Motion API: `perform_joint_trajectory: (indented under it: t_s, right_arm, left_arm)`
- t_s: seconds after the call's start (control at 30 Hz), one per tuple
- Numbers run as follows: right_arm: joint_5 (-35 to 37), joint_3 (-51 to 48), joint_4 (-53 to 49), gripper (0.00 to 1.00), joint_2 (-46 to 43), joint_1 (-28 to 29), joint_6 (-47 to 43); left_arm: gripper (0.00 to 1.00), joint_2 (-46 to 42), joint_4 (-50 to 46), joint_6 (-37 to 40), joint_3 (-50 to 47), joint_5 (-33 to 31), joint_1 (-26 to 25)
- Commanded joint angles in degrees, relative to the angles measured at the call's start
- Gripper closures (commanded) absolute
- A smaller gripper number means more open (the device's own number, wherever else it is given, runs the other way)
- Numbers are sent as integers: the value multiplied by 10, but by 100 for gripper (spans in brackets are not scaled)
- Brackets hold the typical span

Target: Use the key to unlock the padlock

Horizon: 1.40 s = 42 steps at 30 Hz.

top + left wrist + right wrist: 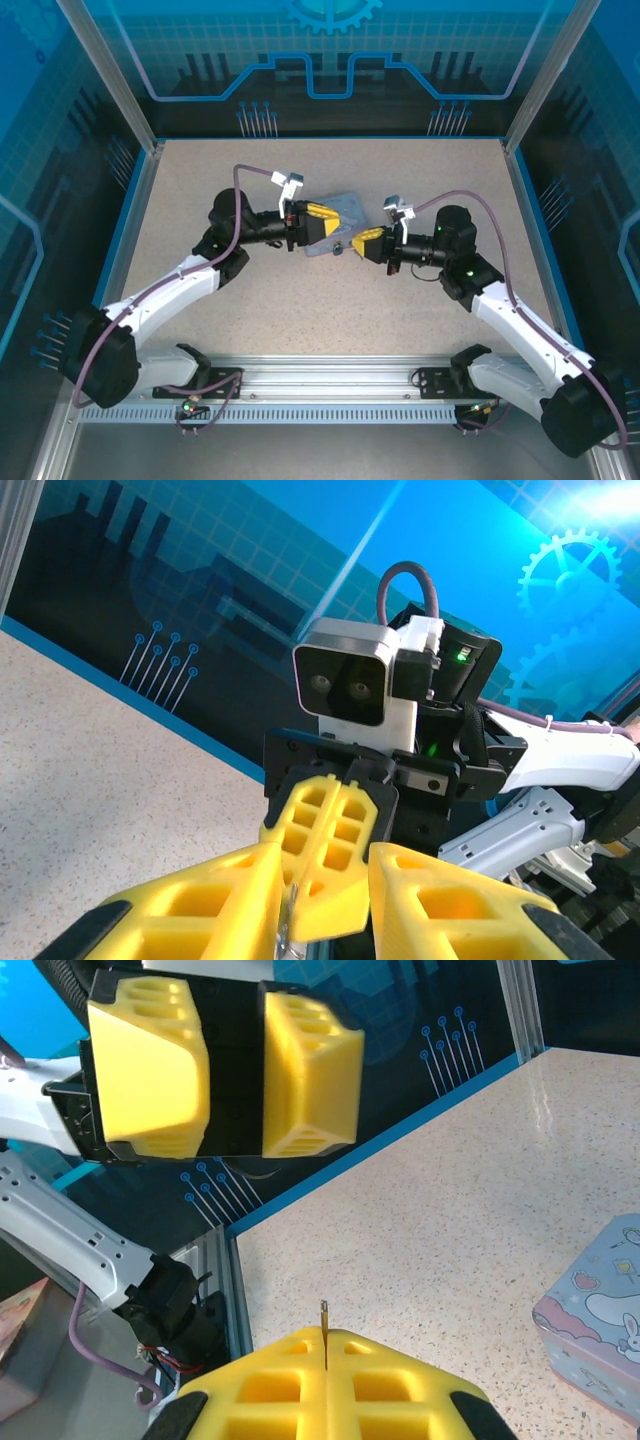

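My right gripper (325, 1340) is shut on the key (324, 1316), a thin metal blade standing up out of the seam between its yellow fingers. My left gripper (236, 1072) faces it with its fingers apart and the key visible in the gap. In the left wrist view my left gripper (325, 900) frames the right gripper's closed fingers (325, 825), with the key (284, 920) beside the left finger. From above, the left gripper (336, 222) and right gripper (356, 246) nearly meet tip to tip over the table's middle. The padlock is hidden.
A pale blue tin with a cartoon picture (345, 205) lies under and behind the left gripper, and shows at the right edge of the right wrist view (600, 1300). The speckled table (300, 300) is bounded by blue-edged walls and an aluminium rail (330, 385) in front.
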Motion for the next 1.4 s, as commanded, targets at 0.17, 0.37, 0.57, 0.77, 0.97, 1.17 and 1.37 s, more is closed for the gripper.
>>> perform_joint_trajectory:
  t_s: [0.17,0.37,0.57,0.77,0.97,1.17,1.37]
  right_arm:
    - [-11,28,7,100,14,19,-15]
    - [-8,31,18,100,14,21,-5]
    - [-3,36,18,100,13,22,1]
    - [6,38,14,99,14,22,3]
    - [18,35,15,99,15,22,11]
    - [30,32,19,99,19,22,25]
    - [37,33,15,99,19,21,28]
  left_arm:
    - [73,37,45,-16,25,32,-20]
    - [76,50,54,-21,25,36,-25]
    - [79,57,54,-21,25,39,-29]
    - [86,57,46,-13,24,40,-31]
    - [97,55,39,-7,21,38,-32]
    - [96,53,27,5,20,36,-34]
    - [92,53,19,12,20,34,-35]
